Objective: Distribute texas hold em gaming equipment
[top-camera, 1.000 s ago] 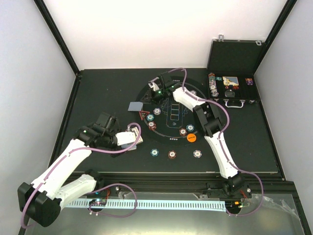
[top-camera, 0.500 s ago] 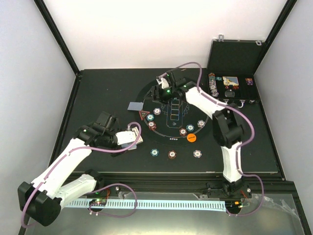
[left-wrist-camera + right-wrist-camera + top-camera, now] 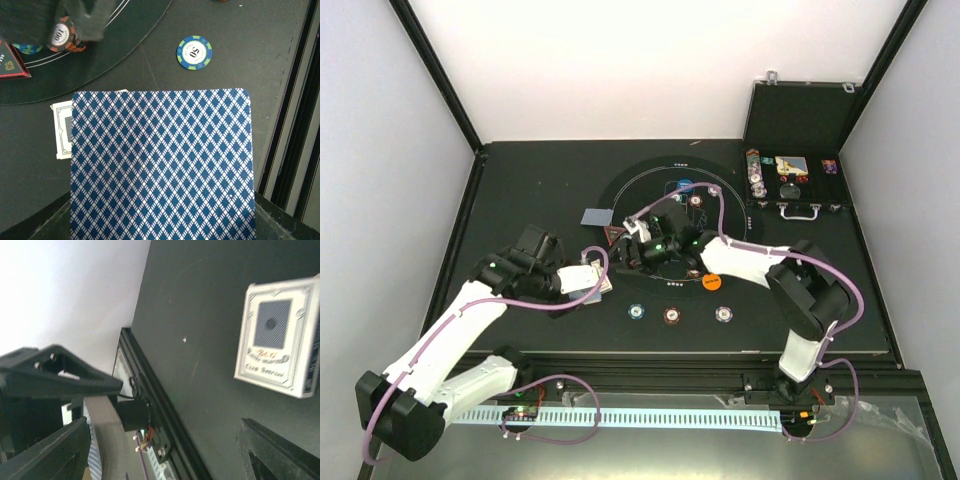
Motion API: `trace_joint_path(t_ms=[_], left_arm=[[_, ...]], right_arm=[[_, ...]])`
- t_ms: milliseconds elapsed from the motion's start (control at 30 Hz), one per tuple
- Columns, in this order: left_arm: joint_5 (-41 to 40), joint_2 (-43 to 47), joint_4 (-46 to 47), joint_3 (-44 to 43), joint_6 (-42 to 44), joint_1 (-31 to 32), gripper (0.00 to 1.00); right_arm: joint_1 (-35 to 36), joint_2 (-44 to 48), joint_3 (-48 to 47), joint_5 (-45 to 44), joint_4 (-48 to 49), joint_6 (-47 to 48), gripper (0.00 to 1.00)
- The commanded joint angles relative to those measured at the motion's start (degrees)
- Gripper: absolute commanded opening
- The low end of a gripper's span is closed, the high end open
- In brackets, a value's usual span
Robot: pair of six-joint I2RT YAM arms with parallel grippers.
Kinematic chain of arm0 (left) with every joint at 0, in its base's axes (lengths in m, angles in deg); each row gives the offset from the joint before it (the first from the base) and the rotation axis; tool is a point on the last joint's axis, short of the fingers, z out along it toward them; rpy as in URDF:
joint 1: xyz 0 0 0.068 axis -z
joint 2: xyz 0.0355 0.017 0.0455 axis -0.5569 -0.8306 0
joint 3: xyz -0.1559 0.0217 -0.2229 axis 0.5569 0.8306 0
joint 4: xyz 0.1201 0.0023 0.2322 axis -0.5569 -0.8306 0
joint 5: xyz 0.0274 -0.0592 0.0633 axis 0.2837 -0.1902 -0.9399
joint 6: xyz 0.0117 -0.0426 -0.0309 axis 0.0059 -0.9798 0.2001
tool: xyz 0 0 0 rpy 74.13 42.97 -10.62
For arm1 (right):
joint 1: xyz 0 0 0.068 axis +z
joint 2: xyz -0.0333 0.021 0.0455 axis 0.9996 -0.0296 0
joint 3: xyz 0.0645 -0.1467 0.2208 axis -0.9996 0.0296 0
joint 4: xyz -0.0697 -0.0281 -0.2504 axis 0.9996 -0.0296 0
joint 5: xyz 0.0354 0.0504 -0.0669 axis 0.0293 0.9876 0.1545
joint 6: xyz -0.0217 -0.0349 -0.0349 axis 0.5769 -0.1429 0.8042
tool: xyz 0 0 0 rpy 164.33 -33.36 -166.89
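Observation:
My left gripper is shut on playing cards, whose blue diamond back fills the left wrist view and hides the jaws. My right gripper hovers over the left part of the round black mat. It is open, and nothing lies between its fingers. One card lies face down just left of the mat, beside the red triangle. A row of three chips sits in front of the mat. An orange button is near the mat's front edge and a blue button at its far side.
An open black case with more chips stands at the back right. A white card box lies on the table by the left gripper. A blue-green 50 chip and a 100 chip lie ahead of the held cards.
My right arm has swung back from the far side of the mat to its near left part, and its jaws have opened. The left arm has stayed put.

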Motion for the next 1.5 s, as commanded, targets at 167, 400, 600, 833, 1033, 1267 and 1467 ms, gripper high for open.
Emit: trace_joint_path(t_ms=[167,400,600,833,1033,1267,1467], left_arm=[[1.3,-0.4,-0.3,-2.6,0.9,-0.3,0.07],[1.3,0.0,-0.3,-2.8,0.9,-0.3,0.07],[1.3,0.4,-0.6,-3.2,0.8,-0.3,0.07],[1.2,0.6,-0.6,-3.4,0.6,-0.3,0.07],[1.5,0.4,-0.7,-3.5,0.4,-0.3,0.07],[1.6,0.6,-1.1,-3.9,0.4,-0.3,0.07],[1.5,0.8,-1.6,-4.6,0.5,-0.3,0.07]], right_arm=[[4.3,4.4,7.6,2.8,17.8,-9.4,0.81],[7.1,2.7,10.4,3.3,26.2,-14.9,0.78],[9.5,-0.3,8.8,3.9,29.4,-17.2,0.73],[11.0,-3.6,6.6,4.5,32.2,-19.3,0.67],[11.7,-6.4,4.8,4.9,34.4,-21.2,0.65],[11.6,-9.7,4.2,5.0,37.4,-23.6,0.59],[10.1,-9.7,6.6,5.1,37.7,-23.2,0.55]])
